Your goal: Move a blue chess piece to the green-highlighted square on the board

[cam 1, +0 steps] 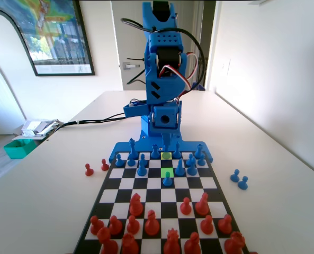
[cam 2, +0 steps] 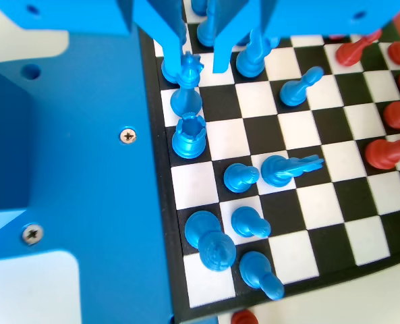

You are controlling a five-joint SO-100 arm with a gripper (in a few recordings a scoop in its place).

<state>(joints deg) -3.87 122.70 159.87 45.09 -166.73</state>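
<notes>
The blue chess piece (cam 2: 188, 84), the one with a small crown on top, stands upright on the board's (cam 2: 280, 209) edge row in my wrist view, right beside the black border. My claw (cam 2: 196, 66) hangs over it with the jaws nearly shut. One tip is on each side of the crown, and I cannot tell whether either touches it. Just below it in that view stands a blue castle-topped piece (cam 2: 189, 135), with more blue men clustered further down.

In the fixed view the green-highlighted square (cam 1: 166, 172) lies in the third row from my end of the board (cam 1: 126, 183). A blue pawn (cam 1: 167, 180) stands just in front of it, and the paler yellow-green square (cam 1: 166, 156) sits two rows behind. Red pieces (cam 1: 151, 222) crowd the near rows. Off the board on the bench (cam 1: 273, 211), two blue pawns (cam 1: 239, 179) stand at the right and two red ones (cam 1: 96, 168) at the left.
</notes>
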